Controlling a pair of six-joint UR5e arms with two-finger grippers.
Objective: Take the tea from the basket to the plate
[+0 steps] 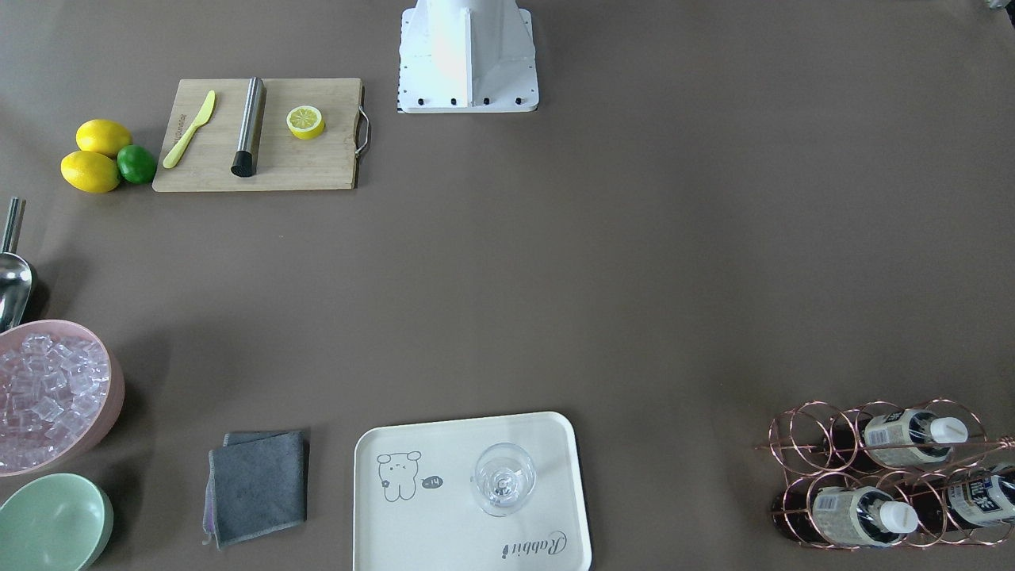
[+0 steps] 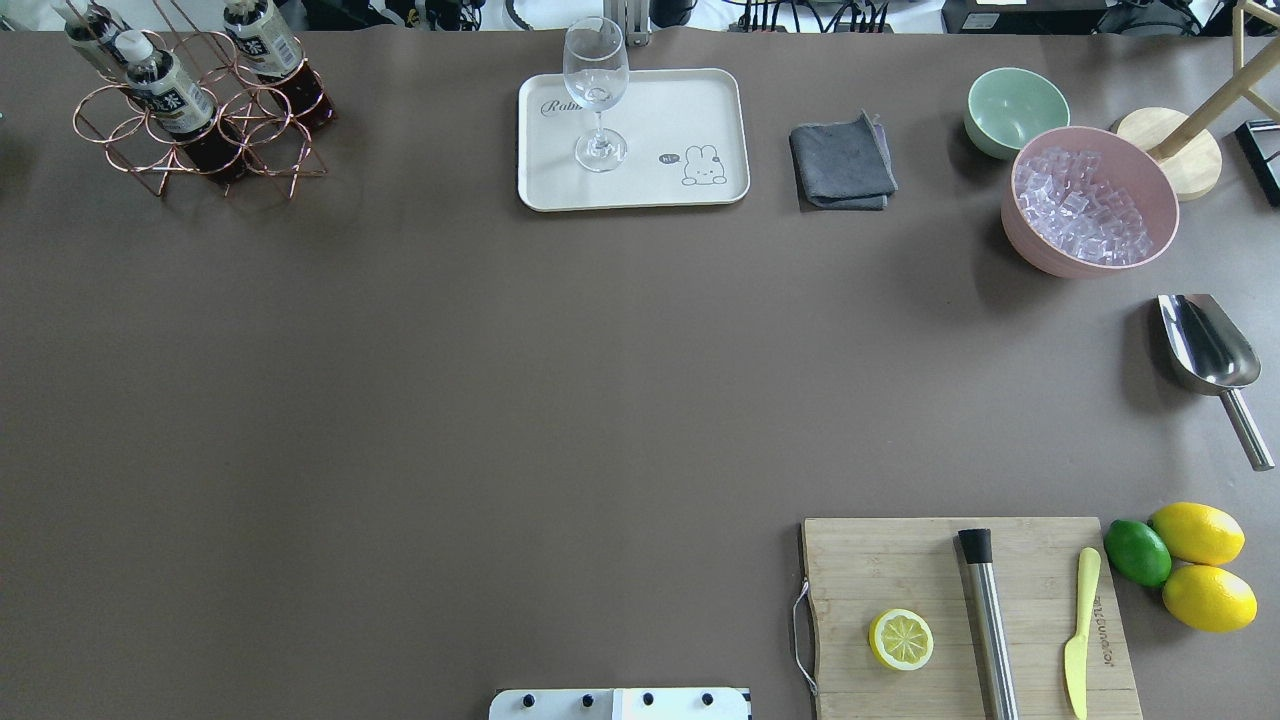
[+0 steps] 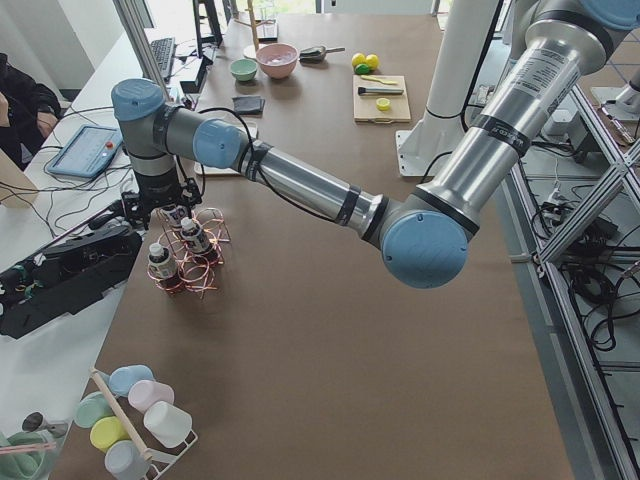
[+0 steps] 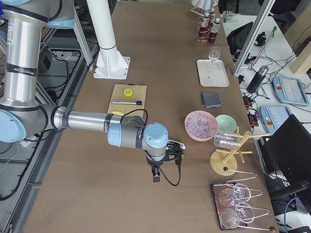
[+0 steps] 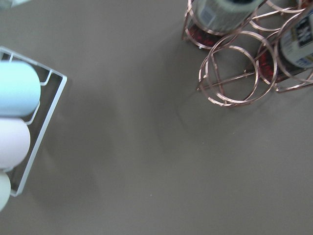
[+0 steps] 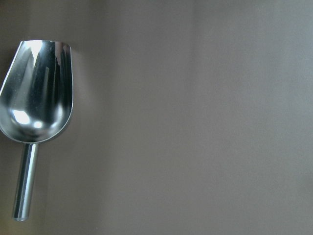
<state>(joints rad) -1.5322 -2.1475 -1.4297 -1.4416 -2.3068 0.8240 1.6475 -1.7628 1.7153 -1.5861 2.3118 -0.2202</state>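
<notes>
Closest to the overhead camera, at 5 o'clock, lies the wooden cutting board (image 2: pixel 900 570) with a lemon half (image 2: pixel 901 639), kept away from the job. Far off at 10 o'clock stands the basket (image 2: pixel 130 128). All three tea bottles (image 2: pixel 165 90) lean in its rings, which stop them from rolling. The left pincer (image 3: pixel 165 205) hangs close by them, likely because that arm is nearest the tea. I cannot tell if it is wide or narrow. At 12 o'clock sits the plate (image 2: pixel 650 120). A glass (image 2: pixel 597 90) stands toward its left end, so the end with the drawing has room for a bottle. Out at 3 o'clock the right pincer (image 4: pixel 156 177) hangs over the tabletop (image 2: pixel 500 400) near a metal scoop (image 2: pixel 1205 345), out of the way. I cannot tell its state either.
</notes>
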